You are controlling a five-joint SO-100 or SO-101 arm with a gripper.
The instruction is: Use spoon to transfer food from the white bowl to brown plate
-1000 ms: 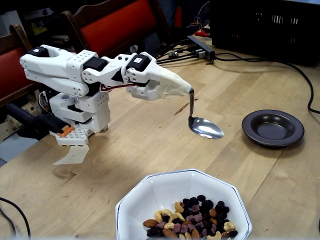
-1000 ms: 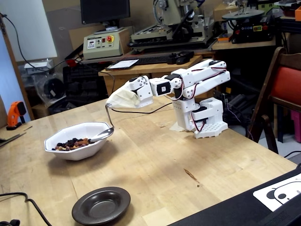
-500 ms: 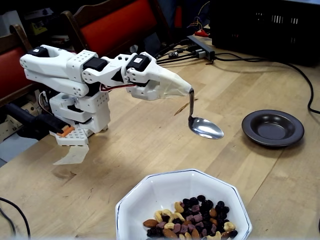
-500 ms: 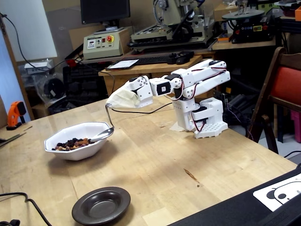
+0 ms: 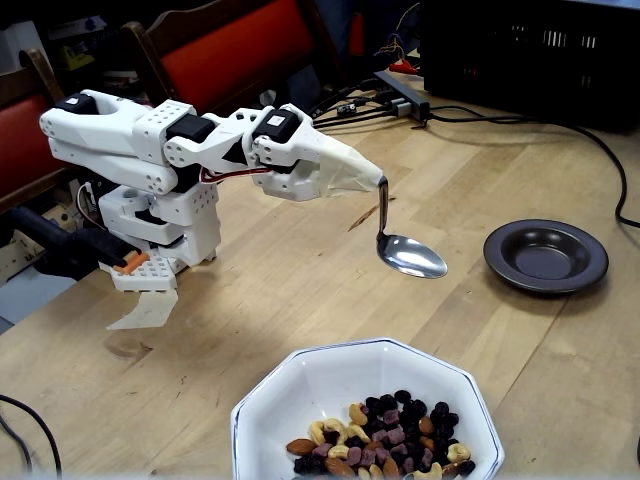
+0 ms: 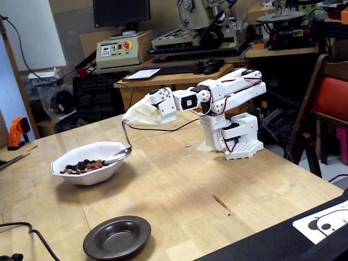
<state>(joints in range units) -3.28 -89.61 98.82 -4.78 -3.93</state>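
My gripper [image 5: 379, 183] [image 6: 126, 120] is wrapped in a pale covering and is shut on the slim handle of the silver spoon [image 5: 410, 257] [image 6: 118, 156]. The spoon hangs down with nothing in it, a little above the table. In a fixed view its bowl sits at the right rim of the white bowl [image 6: 87, 173] [image 5: 300, 385]. The food [image 5: 385, 445] [image 6: 81, 164], nuts, raisins and pinkish cubes, lies heaped on one side of that bowl. The brown plate [image 5: 546, 255] [image 6: 117, 236] is bare and stands apart from both the bowl and the spoon.
The arm's white base [image 5: 160, 230] [image 6: 236, 138] stands on the wooden table. Black cables [image 5: 560, 125] run across the back to a dark crate [image 5: 530, 50]. A red-backed chair [image 6: 326, 103] and a workbench with machines [image 6: 179, 43] stand beyond the table.
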